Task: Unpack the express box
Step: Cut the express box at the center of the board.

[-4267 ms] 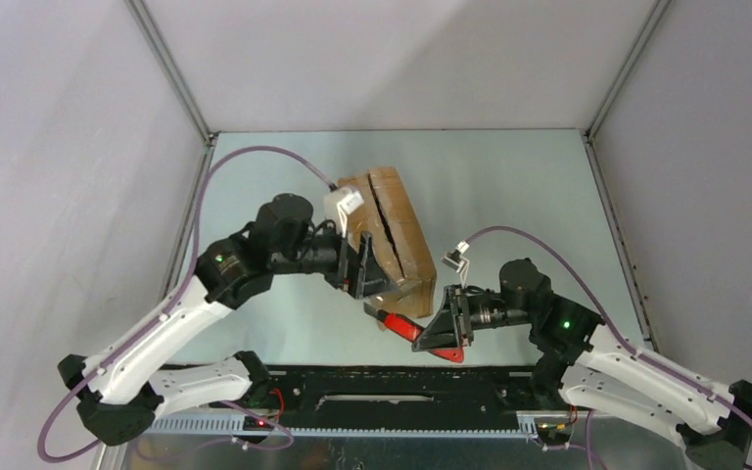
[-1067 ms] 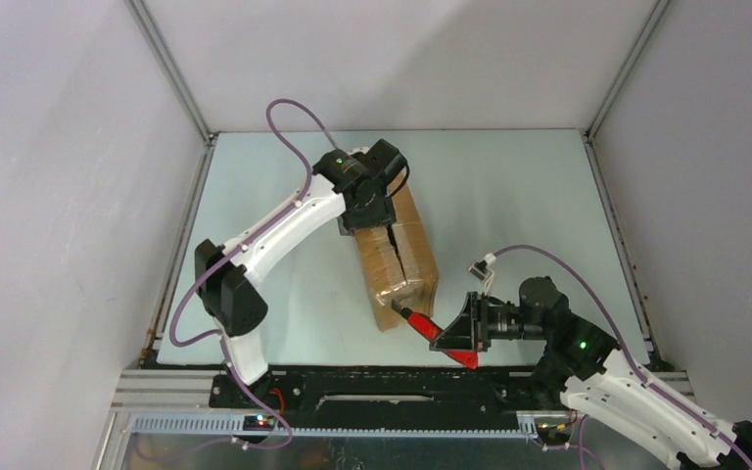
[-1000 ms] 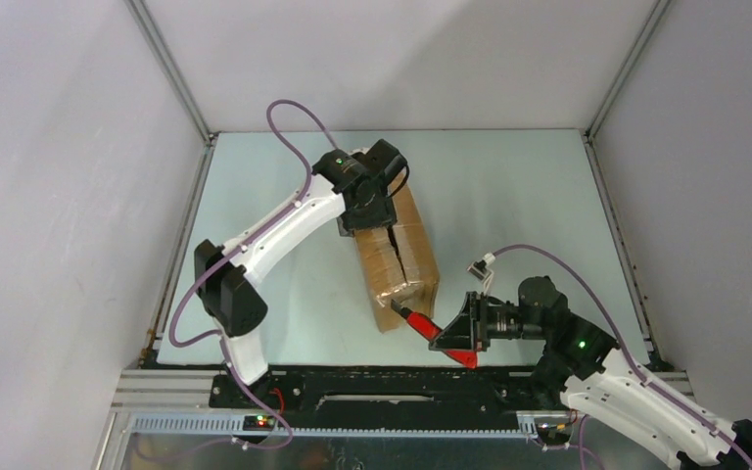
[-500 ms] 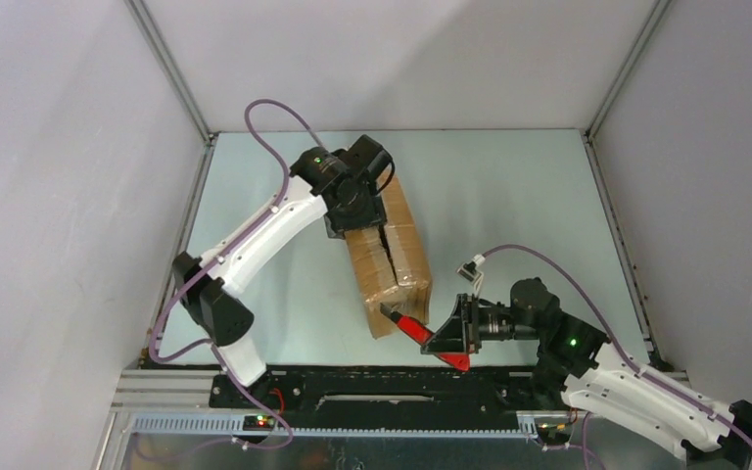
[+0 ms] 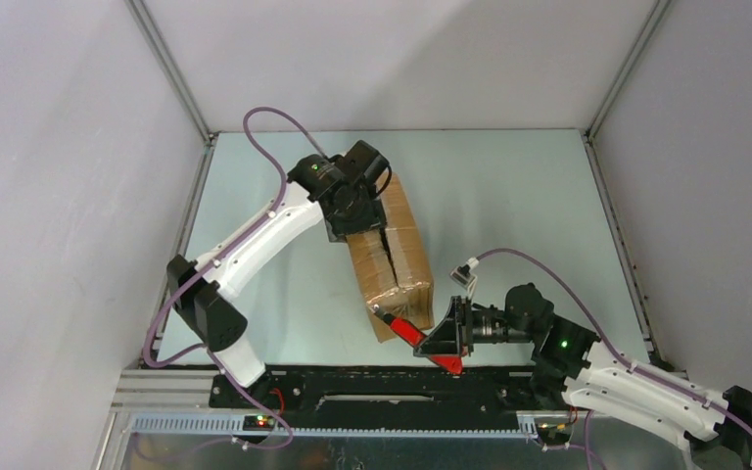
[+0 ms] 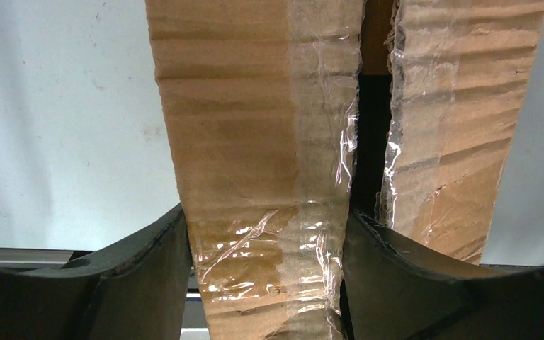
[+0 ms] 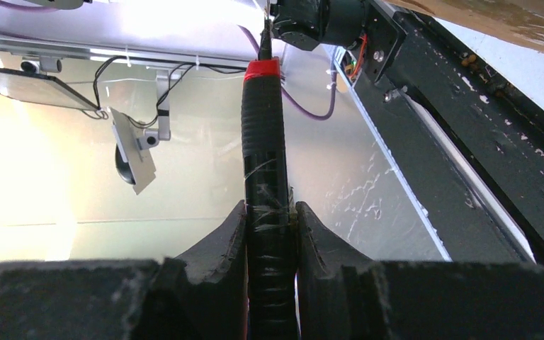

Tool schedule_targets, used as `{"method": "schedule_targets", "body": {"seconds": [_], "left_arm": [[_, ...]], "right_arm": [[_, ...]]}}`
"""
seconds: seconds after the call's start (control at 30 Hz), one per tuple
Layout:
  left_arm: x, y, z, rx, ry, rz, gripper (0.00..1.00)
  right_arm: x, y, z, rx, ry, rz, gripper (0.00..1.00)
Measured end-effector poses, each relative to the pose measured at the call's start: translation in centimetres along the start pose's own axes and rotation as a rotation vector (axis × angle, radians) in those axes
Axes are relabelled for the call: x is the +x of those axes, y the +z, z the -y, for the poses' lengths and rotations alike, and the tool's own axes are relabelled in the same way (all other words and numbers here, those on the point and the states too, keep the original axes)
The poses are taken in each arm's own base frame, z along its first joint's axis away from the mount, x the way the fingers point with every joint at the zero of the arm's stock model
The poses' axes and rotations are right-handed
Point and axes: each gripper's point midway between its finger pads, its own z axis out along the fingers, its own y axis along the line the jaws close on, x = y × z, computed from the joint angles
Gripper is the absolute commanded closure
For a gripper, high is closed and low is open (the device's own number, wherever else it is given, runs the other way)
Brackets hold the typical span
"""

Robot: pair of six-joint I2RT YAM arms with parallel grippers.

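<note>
My left gripper (image 6: 263, 234) clamps one flap of the express box (image 5: 392, 259) at its far end, beside the split seam. My right gripper (image 7: 269, 212) pinches a red-and-black cutter (image 7: 262, 127), tip by the box's near edge. Bare table (image 5: 509, 196) lies right and far.

The right gripper (image 7: 269, 216) clamped a black ribbed pen-shaped tool (image 7: 261, 134) with a red collar; an edge of the brown cardboard box (image 7: 510, 14) showed at upper right.
</note>
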Motion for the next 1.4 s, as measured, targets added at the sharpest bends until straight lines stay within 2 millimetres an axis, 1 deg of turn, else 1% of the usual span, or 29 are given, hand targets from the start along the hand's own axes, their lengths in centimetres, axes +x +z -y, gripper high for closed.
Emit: {"method": "schedule_targets", "body": {"seconds": [0.37, 0.53, 0.7, 0.83, 0.93, 1.23, 1.4], "left_arm": [[0.3, 1.1, -0.5, -0.003, -0.015, -0.025, 1.0], [0.3, 1.2, -0.5, 0.014, -0.028, -0.029, 1.0], [0.3, 1.4, -0.6, 0.018, -0.035, -0.031, 1.0], [0.0, 1.4, -0.7, 0.023, -0.044, -0.029, 1.0], [-0.1, 1.5, -0.6, 0.026, -0.047, -0.026, 1.0], [0.2, 1.8, -0.7, 0.029, -0.046, -0.033, 1.0], [0.3, 1.8, -0.6, 0.038, -0.048, -0.031, 1.0]], "right_arm": [[0.5, 0.1, 0.1, 0.002, -0.004, -0.018, 1.0], [0.5, -0.1, 0.3, 0.014, -0.008, -0.01, 1.0], [1.0, -0.2, 1.0, 0.043, -0.007, -0.025, 1.0], [1.8, -0.3, 1.9, 0.079, 0.002, -0.054, 1.0], [2.0, -0.5, 1.9, 0.08, -0.005, -0.061, 1.0], [1.9, -1.0, 0.6, 0.041, -0.03, -0.049, 1.0], [1.2, -0.4, 1.2, 0.068, -0.013, -0.035, 1.0]]}}
